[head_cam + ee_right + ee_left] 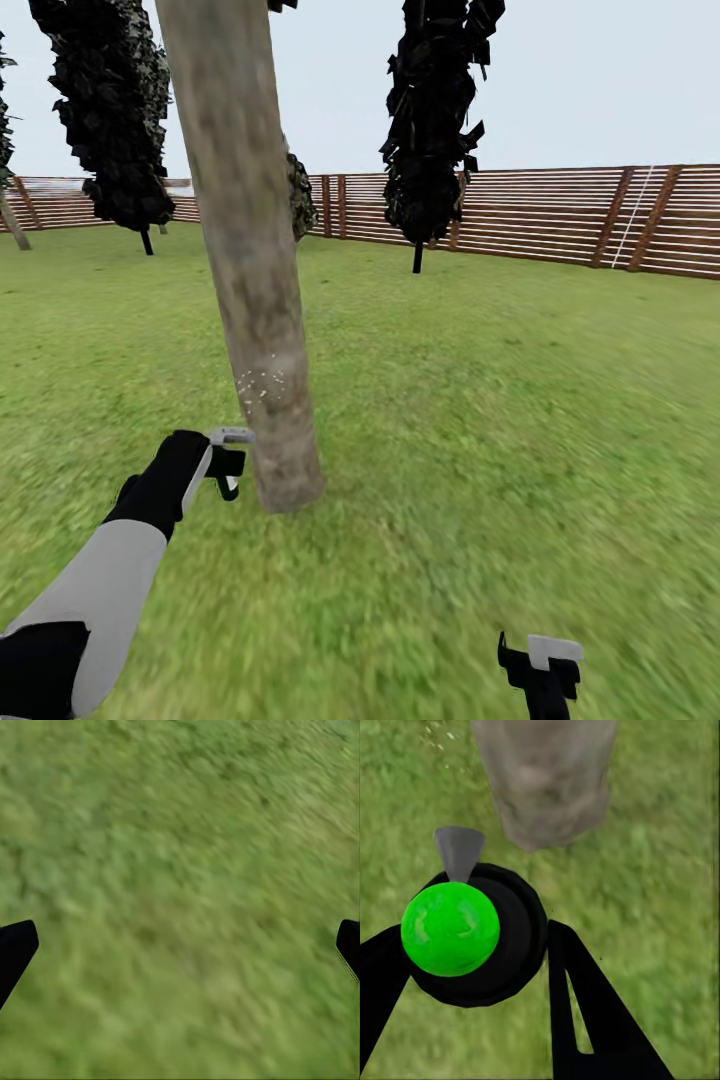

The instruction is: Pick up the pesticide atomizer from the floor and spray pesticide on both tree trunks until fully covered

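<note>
Left hand (472,967) clamps the round black atomizer (480,934) beside the mottled trunk (250,260) — right hand (180,952) spread.

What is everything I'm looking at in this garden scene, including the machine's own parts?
Smooth grey-brown tree trunk: one, mottled, close ahead on the lawn, pale speckles low on it.
Dark cone-shaped trees: at least two, blackish, farther back near the fence.
Slatted wooden fence: one, reddish-brown, along the far edge.
Grass lawn: green, all around.
Dark round sprayer with green ball top and grey nozzle: one, held facing the trunk.
Left hand: black, beside the trunk base, shut on the sprayer.
Right hand: black, low, open over grass.
</note>
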